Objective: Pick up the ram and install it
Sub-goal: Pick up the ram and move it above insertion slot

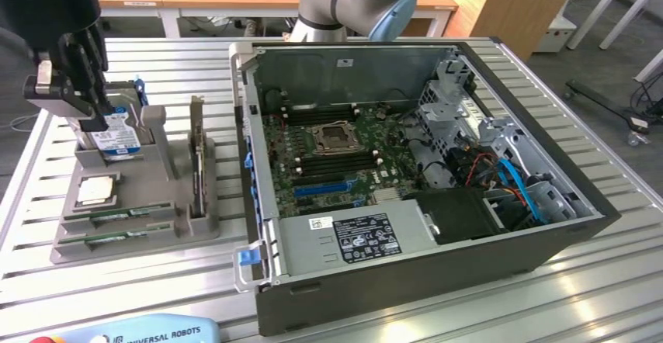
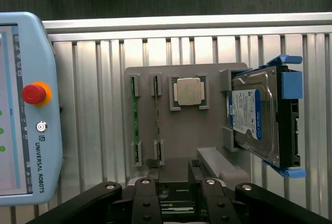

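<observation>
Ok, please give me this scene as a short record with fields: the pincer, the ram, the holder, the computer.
pincer: open, holding nothing, hovering over the grey holder
ram: two green sticks, both seated in the holder's slots, none picked up
other holder contents: processor chip, hard drive, expansion card
computer case: lying open, motherboard exposed
teach pendant: beside the holder

Your exterior view looks down at a slant from above the slatted surface, fairly far back, taking in the open computer case and the grey parts holder. Your wrist view faces straight down, close over that holder. Both views share the holder and the teach pendant.
</observation>
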Tool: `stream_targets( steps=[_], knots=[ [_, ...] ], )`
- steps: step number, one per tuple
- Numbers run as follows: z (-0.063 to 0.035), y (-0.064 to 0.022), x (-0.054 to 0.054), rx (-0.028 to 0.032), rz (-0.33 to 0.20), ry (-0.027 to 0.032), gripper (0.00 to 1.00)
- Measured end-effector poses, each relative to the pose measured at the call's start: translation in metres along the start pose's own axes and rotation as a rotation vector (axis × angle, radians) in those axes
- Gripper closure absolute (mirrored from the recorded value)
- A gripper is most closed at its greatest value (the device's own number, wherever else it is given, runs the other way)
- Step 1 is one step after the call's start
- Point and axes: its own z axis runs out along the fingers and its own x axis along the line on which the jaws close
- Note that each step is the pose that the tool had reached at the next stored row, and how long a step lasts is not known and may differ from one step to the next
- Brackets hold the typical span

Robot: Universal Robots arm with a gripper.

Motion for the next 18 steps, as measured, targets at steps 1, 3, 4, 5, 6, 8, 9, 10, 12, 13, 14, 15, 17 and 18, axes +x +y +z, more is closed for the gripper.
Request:
stream_targets(
  steps=[1, 3, 4, 5, 6, 8, 9, 10, 12, 13, 14, 15, 17, 18],
  knots=[
    [0.0, 0.0, 0.0, 0.0, 0.0, -0.0001, 0.64],
    [0.0, 0.0, 0.0, 0.0, 0.0, 0.0, 0.64],
    [0.0, 0.0, 0.0, 0.0, 0.0, 0.0, 0.64],
    [0.0001, 0.0, 0.0001, 0.0001, 0.0, -0.0001, 0.64],
    [0.0002, 0.0, 0.0006, 0.0003, 0.0, -0.0002, 0.64],
    [0.0, -0.0001, 0.002, 0.0, 0.0, 0.0001, 0.64],
    [0.0, -0.0002, 0.0027, 0.0001, 0.0, -0.0001, 0.64],
    [0.0, -0.0002, 0.0033, 0.0001, 0.0, 0.0, 0.64],
    [0.0, -0.0003, 0.0045, 0.0001, 0.0, -0.0001, 0.64],
    [-0.0001, -0.0003, 0.0052, 0.0, 0.0, 0.0, 0.64],
    [-0.0001, -0.0004, 0.0057, 0.0, 0.0, 0.0, 0.64],
    [-0.0001, -0.0003, 0.006, -0.0001, 0.0, 0.0, 0.64],
    [-0.0001, -0.0004, 0.0061, 0.0, 0.0, 0.0, 0.64],
    [-0.0001, -0.0004, 0.0061, 0.0001, 0.0, -0.0001, 0.64]
  ],
)
